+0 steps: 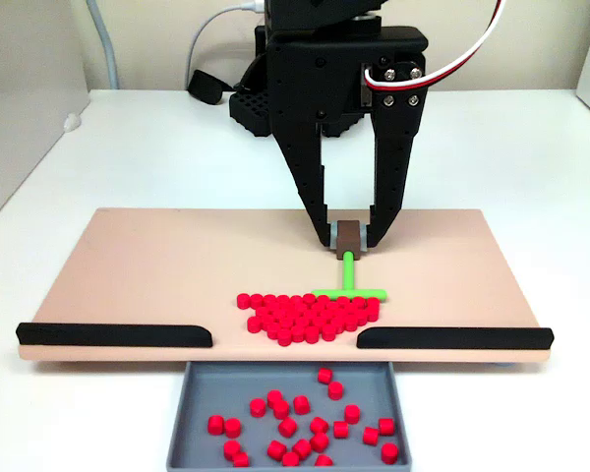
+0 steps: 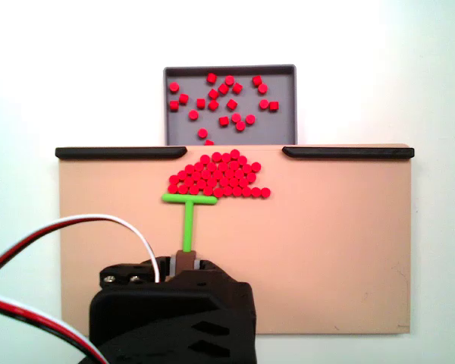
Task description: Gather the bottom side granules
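The granules (image 1: 310, 317) (image 2: 216, 176) lie as one dense red cluster on the tan board (image 1: 157, 265) (image 2: 326, 243), in front of the gap between two black rails. A green T-shaped stick (image 1: 348, 275) (image 2: 188, 224) rests with its crossbar against the side of the cluster away from the gap. My black gripper (image 1: 348, 239) (image 2: 183, 263) is shut on the brown block at the end of the stick's stem. In the fixed view from behind the arm, the grey fingertips show just past the gripper body.
A grey tray (image 1: 192, 433) (image 2: 280, 121) sits beyond the gap and holds a sparser scatter of red pellets (image 1: 305, 423) (image 2: 224, 98). Black rails (image 1: 113, 335) (image 1: 454, 338) line the board's edge on both sides of the gap. White and red cables (image 2: 53, 235) trail from the arm.
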Tool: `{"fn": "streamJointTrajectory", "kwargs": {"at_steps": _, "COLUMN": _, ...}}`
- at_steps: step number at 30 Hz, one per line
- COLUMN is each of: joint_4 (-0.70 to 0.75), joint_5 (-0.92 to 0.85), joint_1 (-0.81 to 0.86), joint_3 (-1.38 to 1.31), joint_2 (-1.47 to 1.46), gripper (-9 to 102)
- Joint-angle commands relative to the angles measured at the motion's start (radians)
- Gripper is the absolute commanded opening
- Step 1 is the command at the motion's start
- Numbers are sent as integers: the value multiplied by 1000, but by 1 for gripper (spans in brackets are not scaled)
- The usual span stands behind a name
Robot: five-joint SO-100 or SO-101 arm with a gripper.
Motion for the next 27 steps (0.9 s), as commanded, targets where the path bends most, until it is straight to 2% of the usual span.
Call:
{"fn": "streamJointTrajectory", "kwargs": {"at_steps": 1, "joint_4": 49, "joint_5": 2, "joint_1": -3, "joint_3": 3, "joint_2": 43, "gripper": 0}}
{"fn": "streamJointTrajectory", "kwargs": {"at_steps": 13, "joint_4": 224, "joint_5": -44, "joint_1": 40, "joint_3": 0, "joint_2": 252, "gripper": 0}}
{"fn": "streamJointTrajectory", "kwargs": {"at_steps": 22, "joint_4": 296, "joint_5": -184, "joint_1": 137, "joint_3": 0, "joint_2": 330, "gripper": 0}}
{"fn": "streamJointTrajectory", "kwargs": {"at_steps": 27, "joint_4": 308, "joint_5": -193, "joint_1": 155, "joint_3": 2, "joint_2": 322, "gripper": 0}}
